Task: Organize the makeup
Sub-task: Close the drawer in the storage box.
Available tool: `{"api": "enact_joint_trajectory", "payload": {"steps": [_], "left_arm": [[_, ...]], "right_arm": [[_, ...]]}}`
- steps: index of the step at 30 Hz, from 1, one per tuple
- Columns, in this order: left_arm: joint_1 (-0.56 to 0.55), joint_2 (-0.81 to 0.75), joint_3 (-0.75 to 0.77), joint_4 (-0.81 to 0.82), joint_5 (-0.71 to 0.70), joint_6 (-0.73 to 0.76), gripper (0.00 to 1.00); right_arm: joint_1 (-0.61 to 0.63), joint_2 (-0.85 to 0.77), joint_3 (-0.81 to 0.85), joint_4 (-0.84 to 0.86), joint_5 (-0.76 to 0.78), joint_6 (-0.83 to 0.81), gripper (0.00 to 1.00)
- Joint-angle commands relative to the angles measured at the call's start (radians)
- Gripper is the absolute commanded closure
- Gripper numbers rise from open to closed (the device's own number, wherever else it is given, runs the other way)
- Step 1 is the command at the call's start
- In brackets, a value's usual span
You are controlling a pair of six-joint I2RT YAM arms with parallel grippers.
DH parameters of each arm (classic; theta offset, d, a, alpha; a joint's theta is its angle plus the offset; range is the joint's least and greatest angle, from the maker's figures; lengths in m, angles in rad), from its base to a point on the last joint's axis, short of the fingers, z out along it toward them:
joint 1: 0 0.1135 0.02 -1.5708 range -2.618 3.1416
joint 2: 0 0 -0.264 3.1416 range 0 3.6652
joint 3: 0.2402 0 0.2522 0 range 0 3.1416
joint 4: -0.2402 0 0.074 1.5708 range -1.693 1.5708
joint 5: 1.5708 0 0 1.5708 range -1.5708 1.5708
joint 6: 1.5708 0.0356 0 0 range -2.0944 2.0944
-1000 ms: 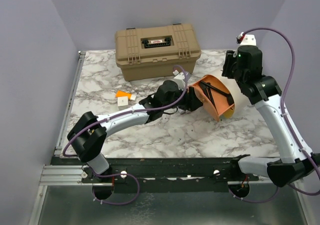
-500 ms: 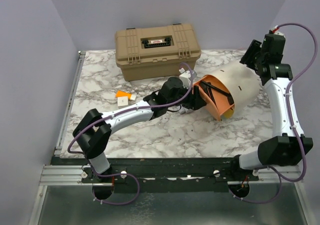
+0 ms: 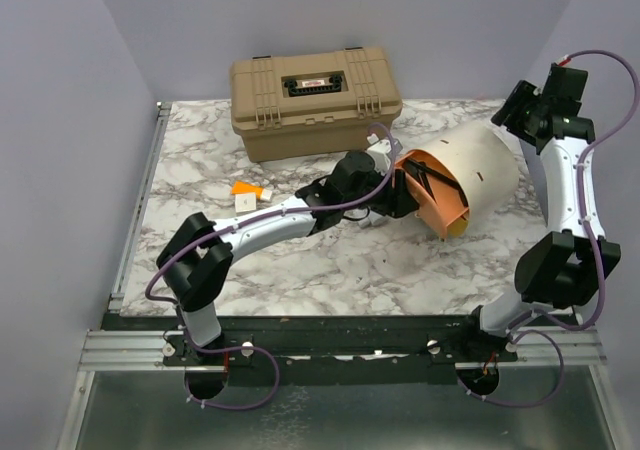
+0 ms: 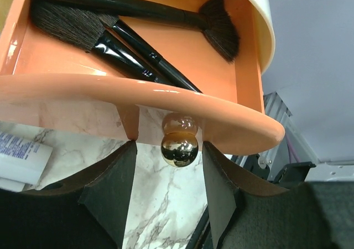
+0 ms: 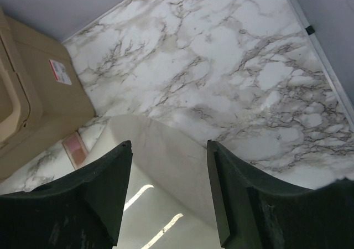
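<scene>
Left hand (image 4: 167,149) is open, straddling the gold knob (image 4: 178,148) on the round pouch (image 4: 238,128). I'd centre up, then pinch squarely. Right hand (image 5: 169,146) open, empty.

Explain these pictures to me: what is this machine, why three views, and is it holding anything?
These are two robot arms bolted at the near edge of a marble table, each ending in a two-finger gripper. One picture looks down from above; the other two come from cameras on the wrists, showing each arm's own fingers. On the table sit a tan hard case, a few small white and orange items, and a round pouch on its side with black brushes inside. The left gripper stands open either side of a gold ball at the pouch's rim; the right gripper is open above the pouch. Neither holds anything.
</scene>
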Motion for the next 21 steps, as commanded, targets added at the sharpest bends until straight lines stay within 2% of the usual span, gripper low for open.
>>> {"api": "enact_joint_trajectory", "payload": {"steps": [1, 13, 21], "left_arm": [[-0.010, 0.052, 0.065, 0.001, 0.028, 0.020, 0.48], [-0.011, 0.207, 0.243, 0.002, 0.023, 0.005, 0.48], [-0.027, 0.300, 0.330, 0.018, 0.000, -0.037, 0.47]], "right_arm": [[-0.007, 0.036, 0.031, -0.043, -0.179, -0.050, 0.38], [-0.007, 0.027, -0.066, -0.065, -0.395, -0.108, 0.39], [-0.006, 0.006, -0.095, -0.087, -0.397, -0.132, 0.40]]}}
